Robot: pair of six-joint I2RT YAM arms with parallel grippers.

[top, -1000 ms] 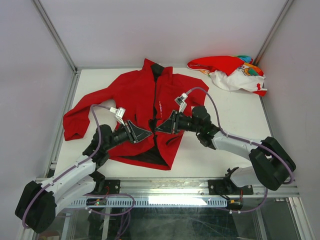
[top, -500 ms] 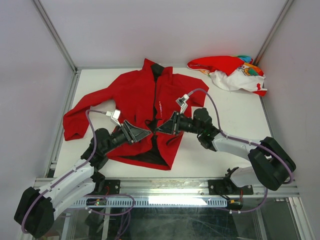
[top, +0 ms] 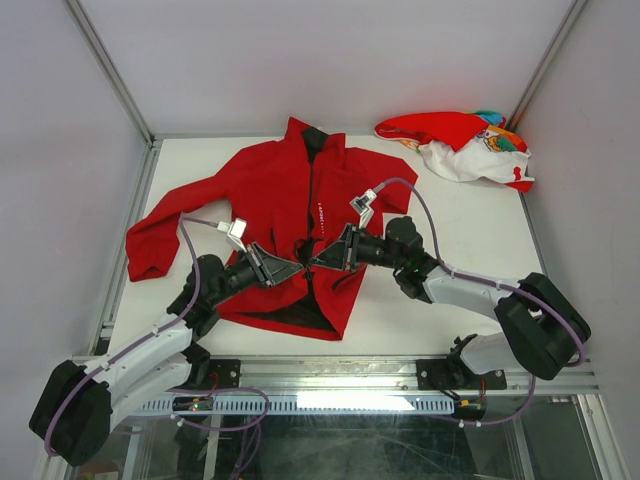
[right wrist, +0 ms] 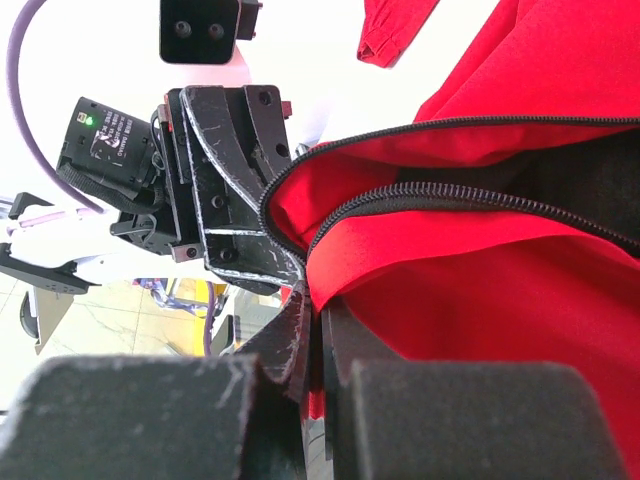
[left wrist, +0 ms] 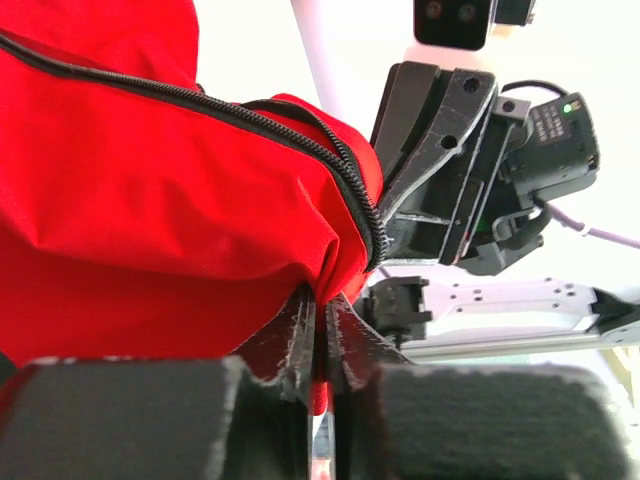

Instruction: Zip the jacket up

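Observation:
The red jacket [top: 270,190] lies front up on the white table, collar at the far side, its lower front open and showing black lining. My left gripper [top: 297,267] is shut on the left front edge of the jacket [left wrist: 150,200], red cloth pinched between its jaws beside the black zipper teeth [left wrist: 360,190]. My right gripper [top: 316,260] is shut on the right front edge of the jacket [right wrist: 500,290], just below its zipper teeth [right wrist: 420,200]. The two grippers face each other, tips nearly touching, over the open lower front.
A smaller red-and-white garment with colourful print [top: 462,142] lies at the far right corner. The jacket's left sleeve [top: 160,235] reaches the table's left edge. Metal frame posts stand at the far corners.
The left arm has shifted slightly and its gripper has come back toward the right gripper. Both stay clamped on the jacket's front edges.

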